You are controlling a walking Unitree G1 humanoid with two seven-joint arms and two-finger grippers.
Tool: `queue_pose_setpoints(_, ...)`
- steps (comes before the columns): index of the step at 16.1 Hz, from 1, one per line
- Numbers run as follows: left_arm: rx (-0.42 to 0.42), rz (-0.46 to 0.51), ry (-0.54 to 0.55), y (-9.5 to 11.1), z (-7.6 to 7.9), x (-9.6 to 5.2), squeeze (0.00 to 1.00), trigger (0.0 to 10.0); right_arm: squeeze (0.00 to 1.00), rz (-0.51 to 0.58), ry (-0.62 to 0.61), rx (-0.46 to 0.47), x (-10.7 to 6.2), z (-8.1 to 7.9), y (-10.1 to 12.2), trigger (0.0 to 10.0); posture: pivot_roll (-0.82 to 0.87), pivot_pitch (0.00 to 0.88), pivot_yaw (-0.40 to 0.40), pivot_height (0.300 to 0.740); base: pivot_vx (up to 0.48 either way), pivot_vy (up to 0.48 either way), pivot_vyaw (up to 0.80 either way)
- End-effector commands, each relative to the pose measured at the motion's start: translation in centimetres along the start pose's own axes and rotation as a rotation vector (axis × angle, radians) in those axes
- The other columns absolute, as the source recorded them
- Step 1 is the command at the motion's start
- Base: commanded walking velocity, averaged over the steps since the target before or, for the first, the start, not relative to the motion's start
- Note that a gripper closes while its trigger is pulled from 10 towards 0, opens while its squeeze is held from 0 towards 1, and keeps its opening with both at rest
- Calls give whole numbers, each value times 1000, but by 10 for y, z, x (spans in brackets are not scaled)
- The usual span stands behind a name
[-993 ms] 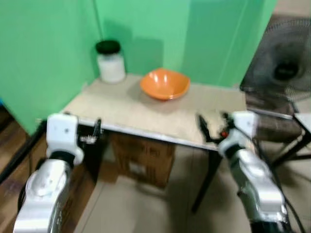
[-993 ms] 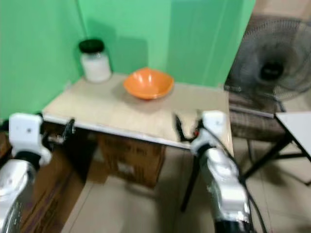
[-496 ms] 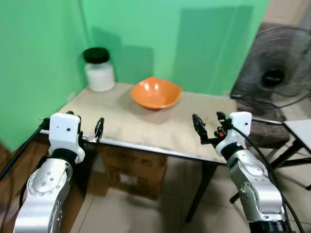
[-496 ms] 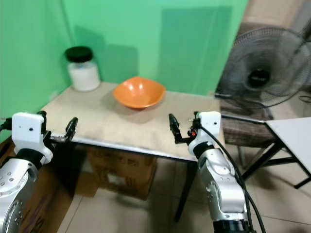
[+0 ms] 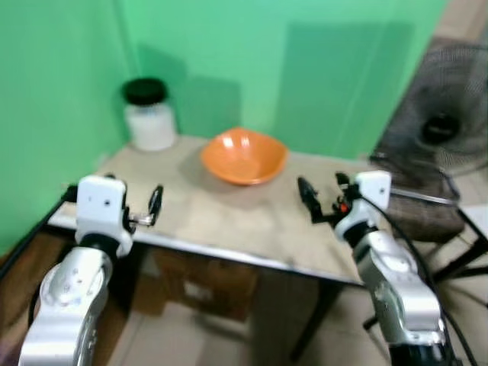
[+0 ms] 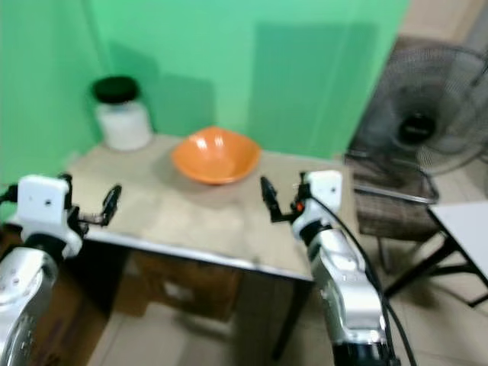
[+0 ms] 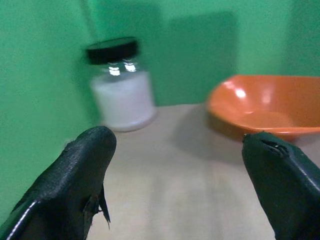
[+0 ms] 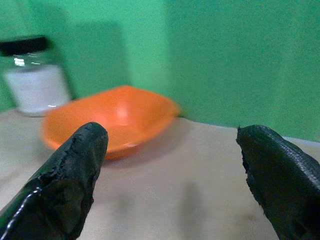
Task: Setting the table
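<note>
The orange bowl (image 5: 244, 156) sits at upper centre of the frame on the table (image 5: 229, 221), nearer the right gripper (image 5: 322, 200). The right and the left gripper (image 5: 149, 210) both gape wide, empty.

A flat green wall (image 5: 305, 69) stands behind the rest, folding at a corner on the robot's left. To the right of the wall stands a round black electric fan (image 5: 438, 126) with a wire grille. Just below the fan sits a dark woven seat (image 5: 427, 213). Right of the fan, low down, shows the corner of a white tabletop on black legs (image 6: 465, 221). Lower than the wall, in the shade, a brown cardboard box (image 5: 206, 290) rests on the pale tiled floor (image 5: 198, 343).
</note>
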State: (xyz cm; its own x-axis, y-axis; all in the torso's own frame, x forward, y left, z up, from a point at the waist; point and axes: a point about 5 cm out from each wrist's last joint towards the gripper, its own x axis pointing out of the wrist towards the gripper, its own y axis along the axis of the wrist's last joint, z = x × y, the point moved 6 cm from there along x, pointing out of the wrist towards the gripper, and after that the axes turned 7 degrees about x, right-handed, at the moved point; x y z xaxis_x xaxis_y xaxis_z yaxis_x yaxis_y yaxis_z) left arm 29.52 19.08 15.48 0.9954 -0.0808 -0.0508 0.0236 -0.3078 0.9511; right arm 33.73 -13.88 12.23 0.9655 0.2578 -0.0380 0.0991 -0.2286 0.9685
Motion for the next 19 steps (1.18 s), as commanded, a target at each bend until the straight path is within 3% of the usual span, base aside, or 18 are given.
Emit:
queue_pose_setpoints(1, 13, 10, 2, 4, -2, 0, 808, 10000, 0, 4, 1, 6, 2, 0, 3, 10000, 43, 7, -10, 740, 319, 0, 0)
queue_pose_setpoints(4, 17, 8, -3, 4, -2, 0, 804, 10000, 0, -1, -5, -27, 3, -1, 2, 10000, 43, 5, -9, 740, 319, 0, 452)
queue_pose_setpoints(10, 28, 10, -29, 4, 2, 1, 804, 10000, 0, 21, -22, 33, 4, 2, 8, 10000, 44, 0, -7, 740, 319, 0, 133)
queue_pose_setpoints(12, 31, 13, -49, 5, 4, 1, 800, 10000, 0, -17, -49, 72, 7, 3, 7, 10000, 43, 0, -7, 740, 319, 0, 0)
queue_pose_setpoints(14, 45, 26, -113, 6, 13, 1, 773, 10000, 0, -106, -89, 186, 11, 10, 5, 10000, 41, 0, -8, 740, 139, 0, 0)
queue_pose_setpoints(19, 56, 72, -297, 14, 31, -4, 769, 10000, 0, -198, -150, 240, 21, 31, 23, 10000, 29, 0, -19, 740, 0, 0, 0)
